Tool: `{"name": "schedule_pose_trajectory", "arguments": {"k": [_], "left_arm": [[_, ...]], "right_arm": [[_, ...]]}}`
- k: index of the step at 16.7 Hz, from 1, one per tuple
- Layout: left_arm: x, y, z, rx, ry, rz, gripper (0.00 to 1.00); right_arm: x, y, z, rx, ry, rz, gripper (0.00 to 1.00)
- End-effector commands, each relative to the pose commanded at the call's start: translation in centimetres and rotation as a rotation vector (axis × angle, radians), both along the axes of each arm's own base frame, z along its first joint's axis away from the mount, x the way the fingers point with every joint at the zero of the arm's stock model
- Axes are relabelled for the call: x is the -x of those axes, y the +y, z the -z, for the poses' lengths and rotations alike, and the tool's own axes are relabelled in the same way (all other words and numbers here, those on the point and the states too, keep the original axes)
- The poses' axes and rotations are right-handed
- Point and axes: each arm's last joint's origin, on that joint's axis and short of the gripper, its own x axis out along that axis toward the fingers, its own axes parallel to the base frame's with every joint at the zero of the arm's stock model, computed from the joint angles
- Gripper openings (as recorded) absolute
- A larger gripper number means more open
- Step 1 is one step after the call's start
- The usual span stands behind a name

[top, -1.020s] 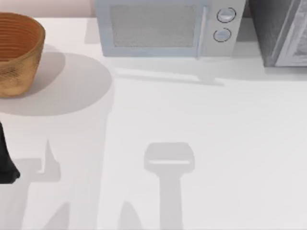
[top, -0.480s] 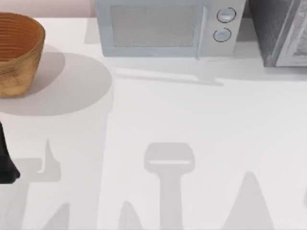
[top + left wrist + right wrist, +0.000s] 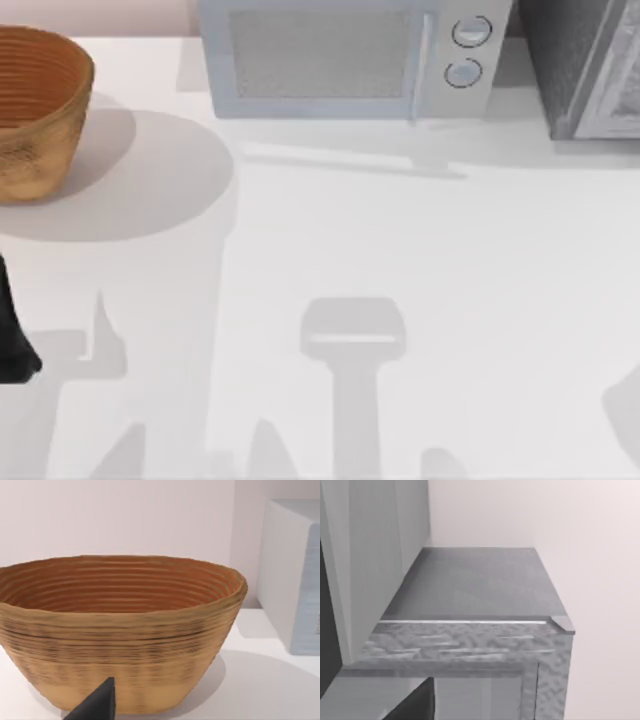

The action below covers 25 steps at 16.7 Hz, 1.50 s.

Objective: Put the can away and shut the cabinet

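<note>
The cabinet (image 3: 572, 66), a dark grey speckled box with a light grey framed door panel (image 3: 618, 88), stands at the table's far right corner and is cut off by the picture's edge. The right wrist view looks down on the cabinet's flat grey top (image 3: 475, 585) and speckled front rim (image 3: 470, 647), with a dark part of my right gripper (image 3: 415, 702) low in the picture. My left arm (image 3: 10, 340) sits at the table's left edge, and a dark part of my left gripper (image 3: 97, 705) shows in front of the basket. The can is out of view.
A woven wicker basket (image 3: 35, 110) (image 3: 120, 630) stands at the far left. A pale microwave with two round dials (image 3: 340, 60) (image 3: 295, 580) sits at the back middle, next to the cabinet. Arm shadows lie across the white table (image 3: 420, 250).
Shadows at the table's near right have shifted: a pointed shadow appeared half a second ago and has given way to a rounded one at the right edge. The left arm has not moved.
</note>
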Motion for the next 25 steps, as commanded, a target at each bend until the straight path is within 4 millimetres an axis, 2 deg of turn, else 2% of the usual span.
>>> {"name": "schedule_pose_trajectory", "arguments": {"k": [7,11,15,19,22,25], "left_arm": [[0.0,0.0,0.0,0.000,0.000,0.000,1.00],[0.0,0.0,0.0,0.000,0.000,0.000,1.00],[0.0,0.0,0.0,0.000,0.000,0.000,1.00],[0.0,0.0,0.0,0.000,0.000,0.000,1.00],[0.0,0.0,0.0,0.000,0.000,0.000,1.00],[0.0,0.0,0.0,0.000,0.000,0.000,1.00]], "right_arm": [[-0.1,0.1,-0.1,0.002,-0.002,0.001,1.00],[-2.5,2.4,-0.4,0.004,-0.012,-0.007,1.00],[-5.9,7.1,-0.7,0.001,-0.029,-0.011,1.00],[-8.6,13.3,-0.7,-0.010,-0.037,-0.006,1.00],[-9.4,18.4,-0.6,-0.018,-0.033,-0.002,1.00],[-9.2,23.2,-0.5,-0.018,-0.023,-0.001,1.00]]}}
